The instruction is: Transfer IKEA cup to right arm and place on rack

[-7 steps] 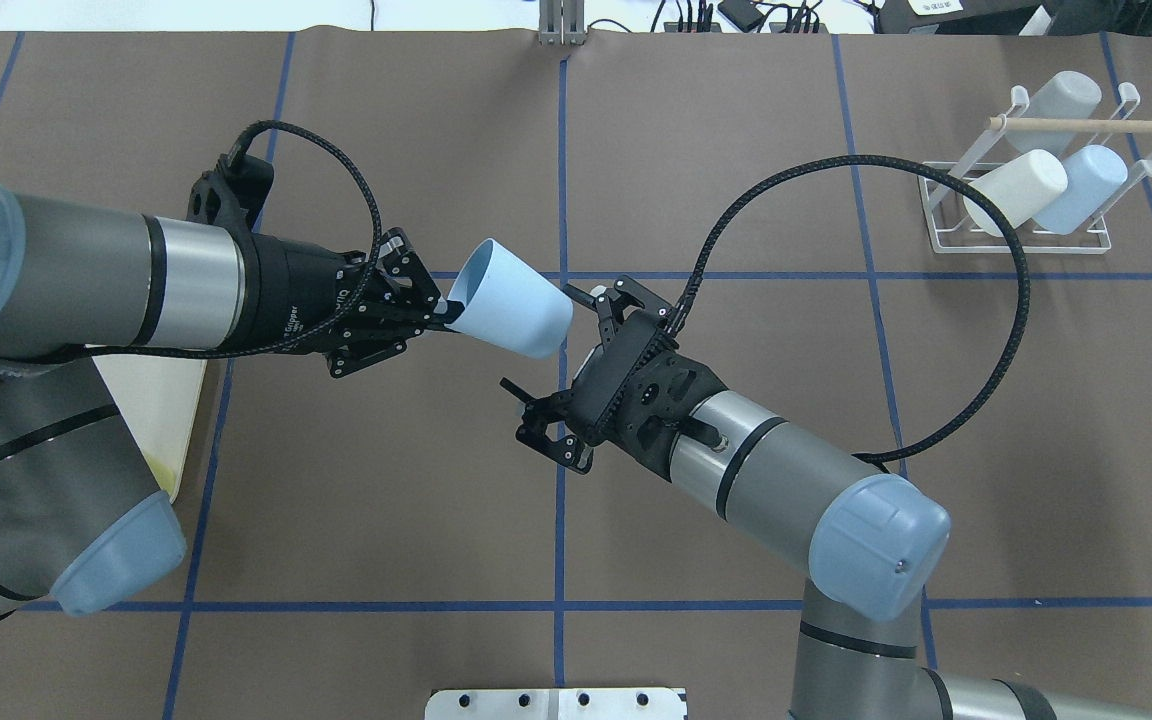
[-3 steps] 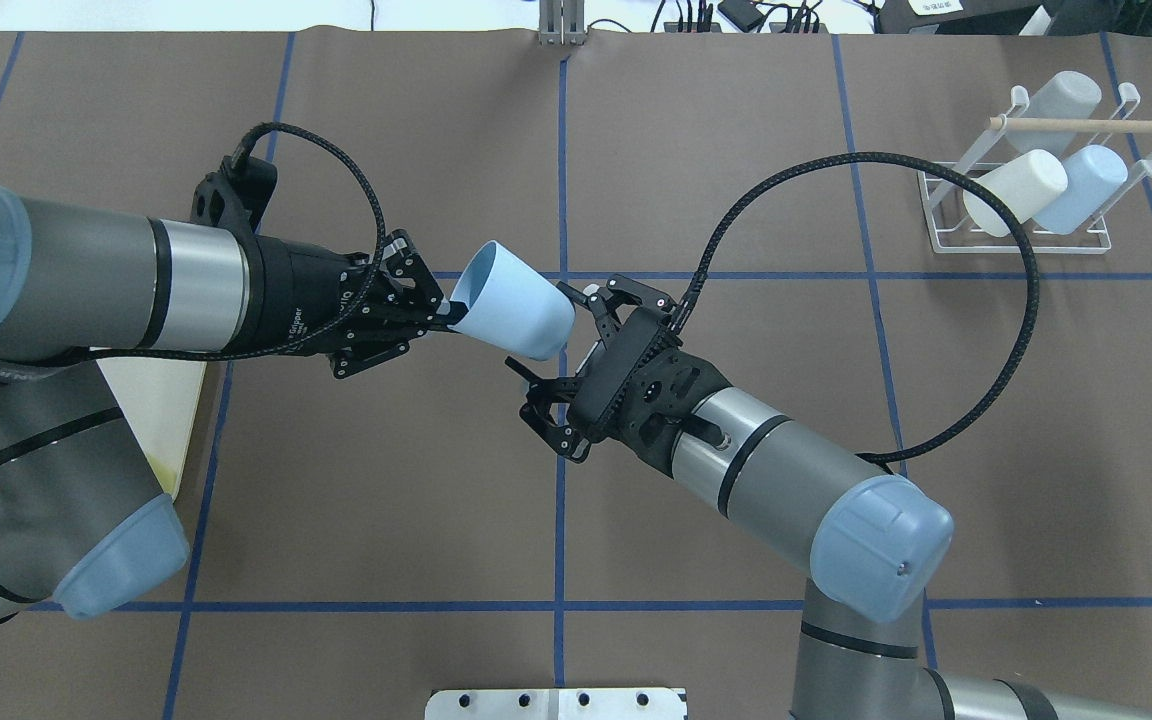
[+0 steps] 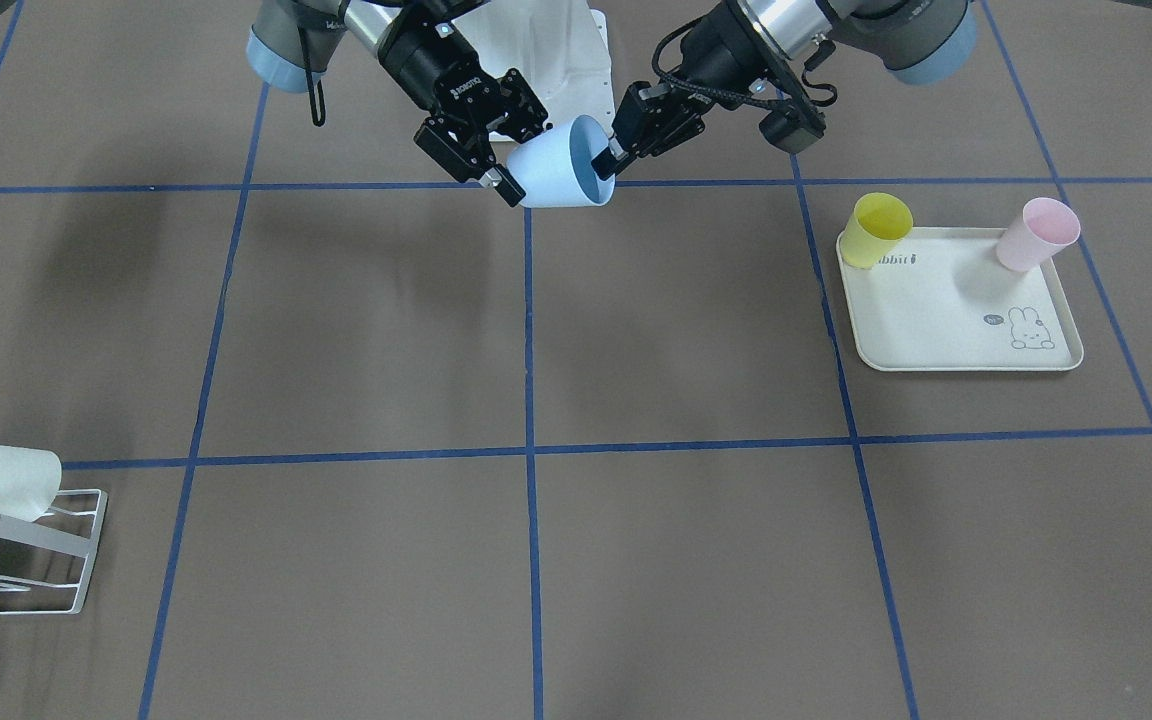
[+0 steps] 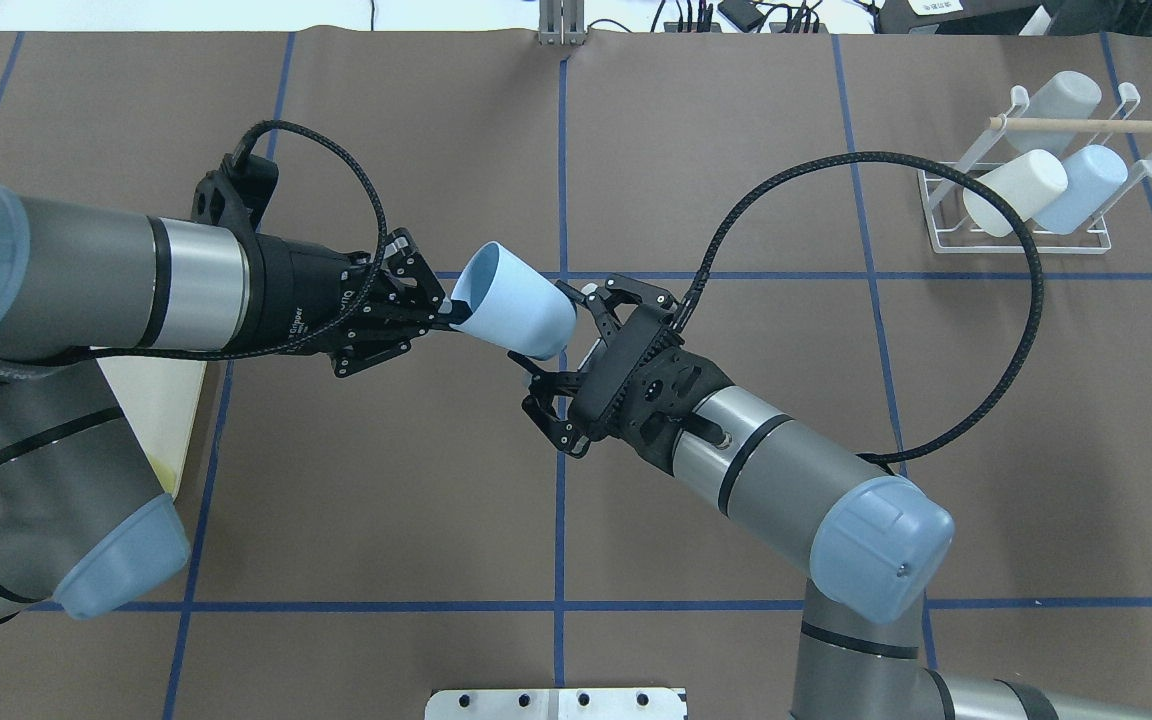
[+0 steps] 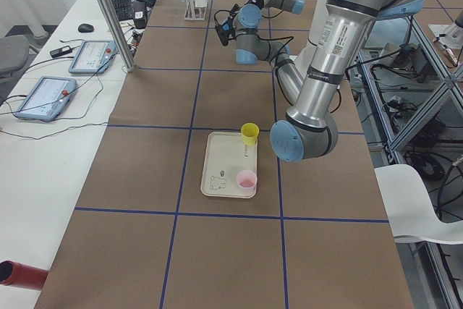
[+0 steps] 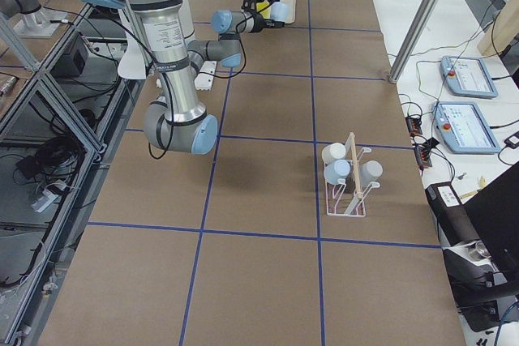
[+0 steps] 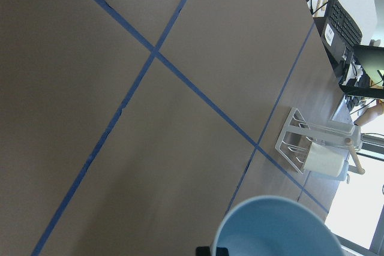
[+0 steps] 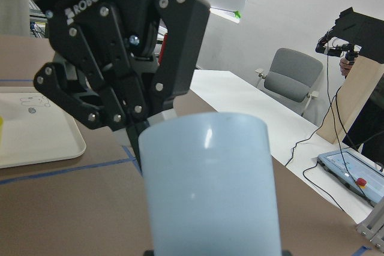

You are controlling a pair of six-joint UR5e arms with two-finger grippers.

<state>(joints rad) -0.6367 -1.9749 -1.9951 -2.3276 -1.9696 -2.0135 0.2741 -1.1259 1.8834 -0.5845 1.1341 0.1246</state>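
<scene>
The pale blue IKEA cup (image 4: 516, 312) hangs tilted above the table's middle, mouth toward the left arm. My left gripper (image 4: 448, 312) is shut on its rim; it also shows in the front view (image 3: 604, 160) and the right wrist view (image 8: 139, 143). My right gripper (image 4: 556, 332) has closed on the cup's base. In the front view the cup (image 3: 556, 172) sits between both grippers. The cup (image 8: 210, 184) fills the lower middle of the right wrist view. The white wire rack (image 4: 1018, 241) stands at the far right, but at the far left in the front view (image 3: 46, 560).
The rack holds two white cups (image 4: 1014, 190) and a pale blue cup (image 4: 1081, 188) under its wooden dowel (image 4: 1096, 125). A cream rabbit tray (image 3: 946, 330) carries a yellow cup (image 3: 877, 229) and a pink cup (image 3: 1036, 235). Black cables loop over both wrists.
My right gripper has closed on the cup's base. The left gripper and the cup have barely moved.
</scene>
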